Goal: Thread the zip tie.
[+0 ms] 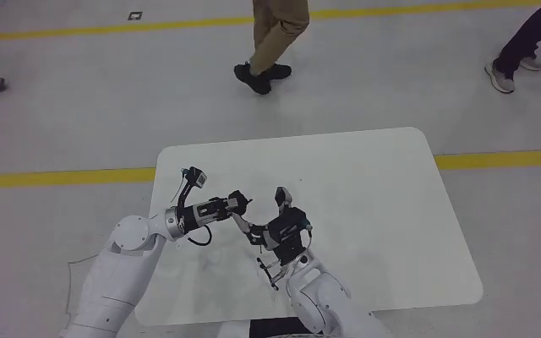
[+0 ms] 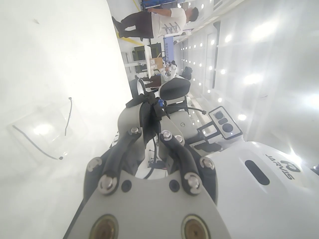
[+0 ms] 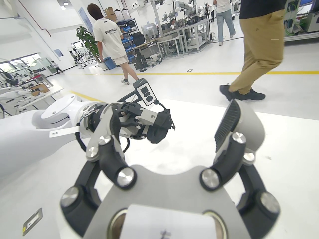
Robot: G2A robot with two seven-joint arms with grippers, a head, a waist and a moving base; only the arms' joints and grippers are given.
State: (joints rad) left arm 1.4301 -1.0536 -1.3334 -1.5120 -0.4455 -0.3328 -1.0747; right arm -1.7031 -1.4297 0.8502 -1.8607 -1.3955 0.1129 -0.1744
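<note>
Top view shows the left arm coming in from the robot's left over the near part of the white tabletop (image 1: 380, 186). Its forearm runs across toward the middle, and the left gripper (image 1: 238, 203) points sideways at the other arm. That gripper is closed, with its black pads pressed together. I cannot tell whether anything is pinched between them.

The right arm rises from the near edge, bent at the wrist. The right gripper (image 1: 264, 213) is held above the surface and faces away from the robot. Its fingers (image 3: 231, 123) are spread wide and hold nothing. The closed left gripper sits just beyond the gap between them.

A zip tie (image 2: 69, 118) lies flat on the tabletop beside the right arm, close to the near edge. It is almost straight, with its small square head at one end. A second zip tie (image 2: 30, 141) lies near it but apart, gently curved, its head at the end closer to the left gripper. In the top view both strips run roughly from far to near.
</note>
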